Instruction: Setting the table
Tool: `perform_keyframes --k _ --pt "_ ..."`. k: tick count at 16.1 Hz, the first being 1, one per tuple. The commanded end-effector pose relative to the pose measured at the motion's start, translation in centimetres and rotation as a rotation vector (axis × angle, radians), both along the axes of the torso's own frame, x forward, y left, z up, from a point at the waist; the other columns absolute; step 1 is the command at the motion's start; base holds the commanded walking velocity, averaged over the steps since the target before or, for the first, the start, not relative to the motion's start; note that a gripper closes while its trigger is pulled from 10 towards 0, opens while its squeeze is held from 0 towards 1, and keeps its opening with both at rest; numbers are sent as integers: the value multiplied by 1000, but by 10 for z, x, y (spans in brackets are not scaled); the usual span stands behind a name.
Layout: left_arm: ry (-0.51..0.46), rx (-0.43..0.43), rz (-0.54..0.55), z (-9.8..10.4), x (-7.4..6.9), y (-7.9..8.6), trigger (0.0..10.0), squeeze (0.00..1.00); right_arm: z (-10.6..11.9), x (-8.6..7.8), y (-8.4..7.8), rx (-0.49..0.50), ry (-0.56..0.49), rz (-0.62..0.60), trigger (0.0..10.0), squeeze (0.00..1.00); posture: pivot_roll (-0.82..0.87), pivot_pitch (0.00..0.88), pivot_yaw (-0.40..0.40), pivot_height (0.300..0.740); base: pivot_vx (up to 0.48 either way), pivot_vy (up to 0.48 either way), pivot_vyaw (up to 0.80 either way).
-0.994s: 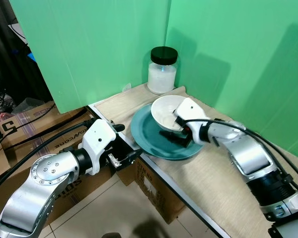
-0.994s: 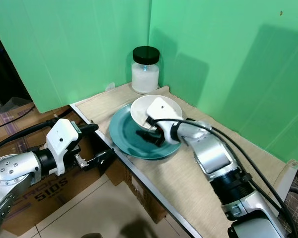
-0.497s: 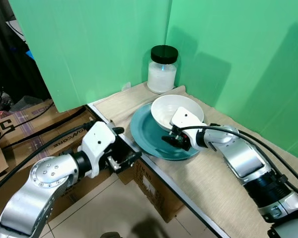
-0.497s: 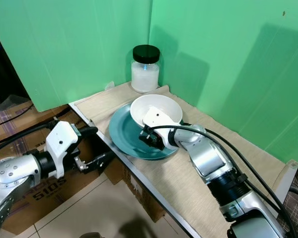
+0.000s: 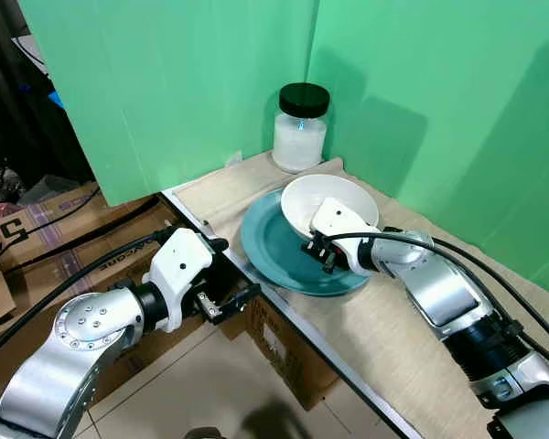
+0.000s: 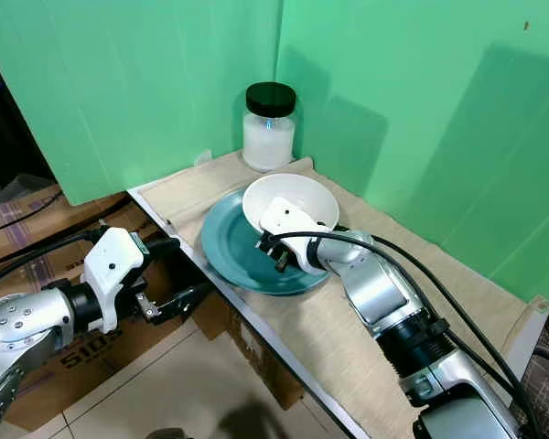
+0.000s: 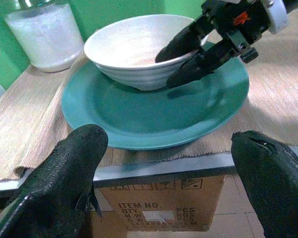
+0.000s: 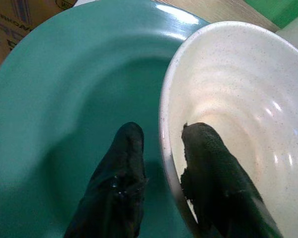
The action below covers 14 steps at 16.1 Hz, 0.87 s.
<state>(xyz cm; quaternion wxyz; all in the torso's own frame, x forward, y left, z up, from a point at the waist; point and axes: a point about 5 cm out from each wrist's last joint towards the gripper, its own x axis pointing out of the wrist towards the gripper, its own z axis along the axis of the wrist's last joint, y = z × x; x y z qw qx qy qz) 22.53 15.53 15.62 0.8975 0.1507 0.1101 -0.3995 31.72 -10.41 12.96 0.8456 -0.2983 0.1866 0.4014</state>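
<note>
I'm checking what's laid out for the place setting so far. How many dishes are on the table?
2: a teal plate near the table's front edge, and a white bowl sitting on it, its rim straddled by the right tool. Nothing seems hidden.

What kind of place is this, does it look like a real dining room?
Probably a makeshift test or recording setup, not a lived-in dining room. Green backdrop panels wall in the table corner, printed cardboard boxes and cables lie on the tiled floor, and the table carries a teal plate, a white bowl and a jar.
</note>
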Motion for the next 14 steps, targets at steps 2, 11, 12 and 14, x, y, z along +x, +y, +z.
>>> perform_keyframes --k 2,11,12,14 --pt "6 8 -20 0 -3 -2 10000 0 7 4 -1 -7 -22 1 0 0 173 0 -50 740 0 0 0" --pt "7 25 0 -3 -1 -1 10000 0 18 11 -1 31 -100 -29 0 0 174 0 -55 740 0 0 0" --pt "5 26 2 -3 -1 -1 10000 0 21 11 0 40 -114 -29 0 0 174 0 -55 740 0 0 0" --pt "-1 29 6 -2 0 -1 10000 0 26 13 0 46 -136 -32 0 0 175 0 -58 740 0 0 0"
